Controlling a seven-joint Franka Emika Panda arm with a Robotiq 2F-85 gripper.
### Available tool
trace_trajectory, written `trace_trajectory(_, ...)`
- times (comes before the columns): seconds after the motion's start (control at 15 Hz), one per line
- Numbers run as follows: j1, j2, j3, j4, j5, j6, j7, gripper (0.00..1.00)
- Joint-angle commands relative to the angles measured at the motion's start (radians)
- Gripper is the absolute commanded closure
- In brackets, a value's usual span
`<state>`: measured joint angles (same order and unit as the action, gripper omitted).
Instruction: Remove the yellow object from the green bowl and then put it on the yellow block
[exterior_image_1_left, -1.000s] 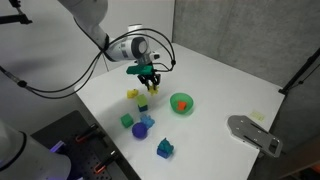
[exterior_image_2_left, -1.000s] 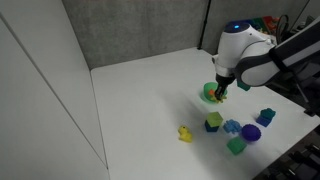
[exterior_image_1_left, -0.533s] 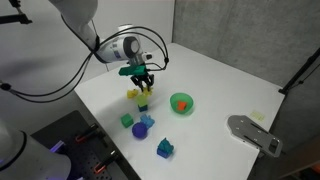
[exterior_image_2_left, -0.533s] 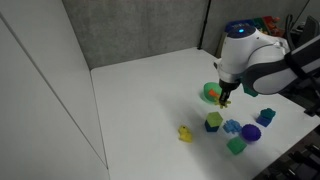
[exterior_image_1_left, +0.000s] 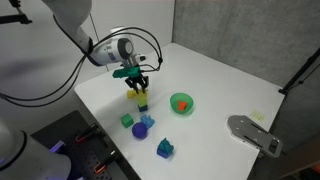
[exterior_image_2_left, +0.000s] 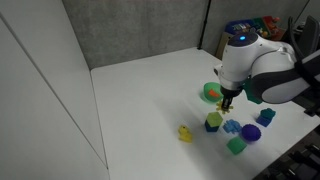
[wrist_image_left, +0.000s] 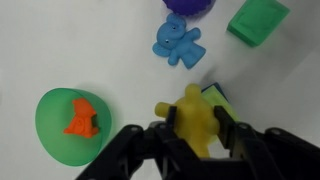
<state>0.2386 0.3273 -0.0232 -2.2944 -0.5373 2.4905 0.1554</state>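
My gripper (wrist_image_left: 195, 128) is shut on the yellow object (wrist_image_left: 193, 112), a small knobbly yellow toy piece. It is held just over the yellow block (wrist_image_left: 222, 97), which has a yellow-green top and a dark blue side. The green bowl (wrist_image_left: 52, 130) lies to the left in the wrist view and holds only a small orange-red piece (wrist_image_left: 82, 119). In both exterior views the gripper (exterior_image_1_left: 136, 82) (exterior_image_2_left: 227, 99) hangs above the block (exterior_image_1_left: 141, 104) (exterior_image_2_left: 213, 122), beside the bowl (exterior_image_1_left: 181, 103) (exterior_image_2_left: 210, 92).
A separate yellow toy piece (exterior_image_2_left: 185, 133) lies on the white table near the block. A blue figure (wrist_image_left: 177, 42), a purple ball (exterior_image_2_left: 250, 132), a green cube (wrist_image_left: 257, 20) and a blue cube (exterior_image_2_left: 266, 116) stand close by. A grey device (exterior_image_1_left: 255, 134) sits near the table edge.
The gripper has carried the yellow object away from the green bowl to a spot above the yellow block. The bowl and the other toys have not moved.
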Motion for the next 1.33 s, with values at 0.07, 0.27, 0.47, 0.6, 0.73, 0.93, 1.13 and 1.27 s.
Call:
trace_trajectory(0.07, 0.010, -0.031, 0.005, -0.051, -0.062, 0.030, 0.055, 0.84)
trace_trajectory(0.27, 0.017, -0.024, 0.001, -0.061, -0.108, 0.056, 0.089, 0.84)
trace_trajectory(0.47, 0.016, -0.016, 0.000, -0.068, -0.150, 0.076, 0.117, 0.84)
trace_trajectory(0.6, 0.015, -0.010, 0.000, -0.069, -0.178, 0.088, 0.137, 0.84)
trace_trajectory(0.73, 0.014, -0.005, 0.003, -0.070, -0.194, 0.097, 0.146, 0.84)
trace_trajectory(0.93, 0.018, 0.006, 0.001, -0.064, -0.233, 0.109, 0.173, 0.84)
trace_trajectory(1.13, 0.019, 0.016, 0.003, -0.056, -0.261, 0.116, 0.196, 0.84)
trace_trajectory(1.27, 0.022, 0.023, 0.003, -0.052, -0.274, 0.122, 0.208, 0.84)
